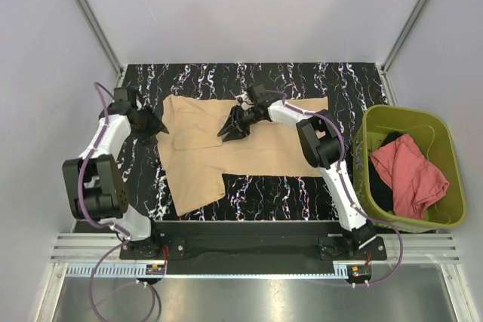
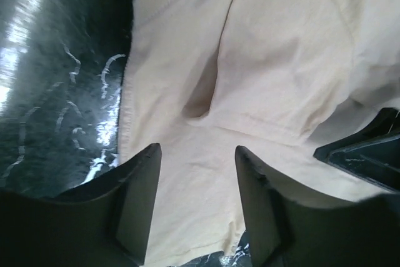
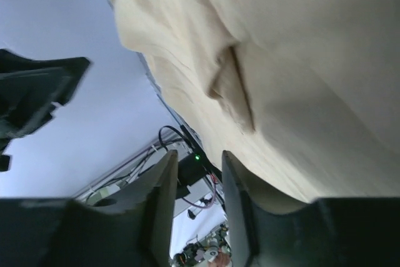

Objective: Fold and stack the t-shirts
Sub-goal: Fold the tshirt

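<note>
Tan cloth is lying under the left gripper (image 2: pixel 197 151), whose fingers (image 2: pixel 140 198) are standing wide apart and holding nothing. The right gripper (image 3: pixel 199 156) is keeping its fingers only a little apart, with nothing between them, just beside a bump in the cloth. The tan shirt (image 1: pixel 249 152) is lying spread out on the black table (image 1: pixel 302 81), with the left gripper at its left edge and the right gripper over its middle.

To fold it well, I think each gripper should be pinching just an edge, then both should be lifting together and carrying it over evenly, so no wrinkles are forming.

At the right, the green bin (image 1: pixel 400 109) is holding the red shirt (image 1: pixel 411 175), bunched up, with something dark (image 1: pixel 381 192) under it.
</note>
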`<state>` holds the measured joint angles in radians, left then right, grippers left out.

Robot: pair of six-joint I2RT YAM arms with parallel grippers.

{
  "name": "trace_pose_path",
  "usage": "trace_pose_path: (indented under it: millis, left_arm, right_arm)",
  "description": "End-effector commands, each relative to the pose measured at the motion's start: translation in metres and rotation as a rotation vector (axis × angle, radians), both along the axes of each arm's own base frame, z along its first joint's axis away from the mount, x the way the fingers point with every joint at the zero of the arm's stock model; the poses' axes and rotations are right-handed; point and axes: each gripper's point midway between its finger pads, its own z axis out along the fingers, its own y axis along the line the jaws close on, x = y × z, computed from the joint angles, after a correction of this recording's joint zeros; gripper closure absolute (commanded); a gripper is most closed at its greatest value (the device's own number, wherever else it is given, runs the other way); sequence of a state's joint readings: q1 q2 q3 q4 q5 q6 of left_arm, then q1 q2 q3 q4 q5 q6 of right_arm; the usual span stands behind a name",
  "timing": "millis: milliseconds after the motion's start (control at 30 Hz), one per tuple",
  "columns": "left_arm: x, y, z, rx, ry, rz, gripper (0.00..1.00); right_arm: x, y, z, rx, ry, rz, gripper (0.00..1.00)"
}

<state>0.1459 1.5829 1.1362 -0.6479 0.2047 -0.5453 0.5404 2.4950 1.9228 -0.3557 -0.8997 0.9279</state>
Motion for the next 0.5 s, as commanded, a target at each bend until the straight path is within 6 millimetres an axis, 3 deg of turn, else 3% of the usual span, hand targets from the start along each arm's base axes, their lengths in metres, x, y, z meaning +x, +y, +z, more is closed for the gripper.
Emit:
trace_pose_path:
  millis: [0,167,267,333,367,400,467]
  left_arm:
    - [0.021,0.022,0.036,0.109,-0.121,0.021,0.42]
    - [0.07,0.016,0.04,0.066,-0.184,-0.081,0.31]
    - [0.111,0.022,0.027,0.076,-0.184,-0.117,0.3]
    - [0.127,0.024,0.021,0.079,-0.183,-0.137,0.29]
    - [0.134,0.025,0.004,0.071,-0.156,-0.148,0.29]
    - [0.149,0.026,0.012,0.076,-0.19,-0.159,0.29]
    - [0.167,0.026,0.004,0.07,-0.2,-0.188,0.29]
  right_arm:
    - [-0.007,-0.009,0.054,0.002,-0.111,0.065,0.55]
    - [-0.016,-0.03,0.067,-0.085,-0.159,0.089,0.5]
    - [-0.013,-0.049,0.079,-0.145,-0.239,0.1,0.49]
    - [-0.008,-0.066,0.084,-0.187,-0.271,0.071,0.48]
    - [-0.007,-0.074,0.085,-0.197,-0.28,0.066,0.48]
    - [-0.007,-0.084,0.08,-0.221,-0.268,0.052,0.48]
    - [-0.001,-0.104,0.086,-0.24,-0.291,0.015,0.48]
